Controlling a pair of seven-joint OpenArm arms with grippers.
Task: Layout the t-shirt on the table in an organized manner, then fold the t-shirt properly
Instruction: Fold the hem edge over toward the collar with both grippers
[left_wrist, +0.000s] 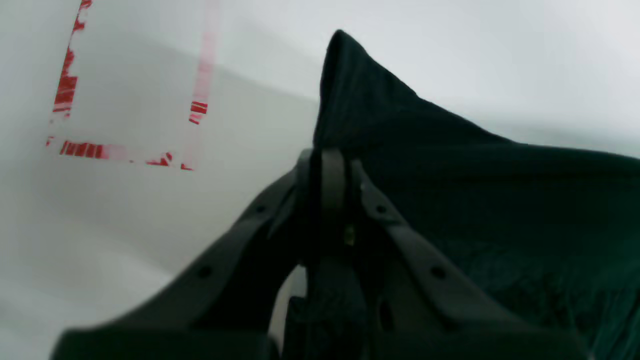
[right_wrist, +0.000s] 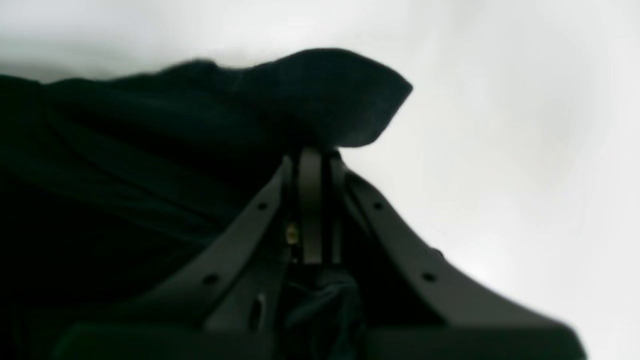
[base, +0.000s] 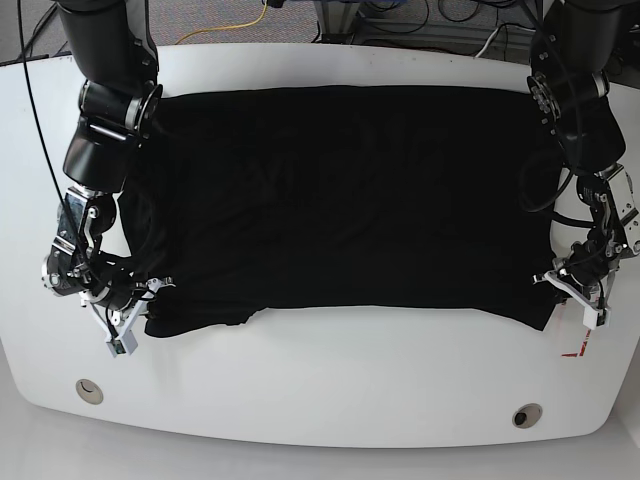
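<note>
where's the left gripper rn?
Base view, right side: the left gripper is shut on the t-shirt at its near right corner, just above the red tape on the table.

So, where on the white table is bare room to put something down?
The white table is bare in a wide strip between the black cloth t-shirt and the two round holes. It is crowded at the shirt's lower corners, where the left gripper and right gripper clamp the cloth.
</note>
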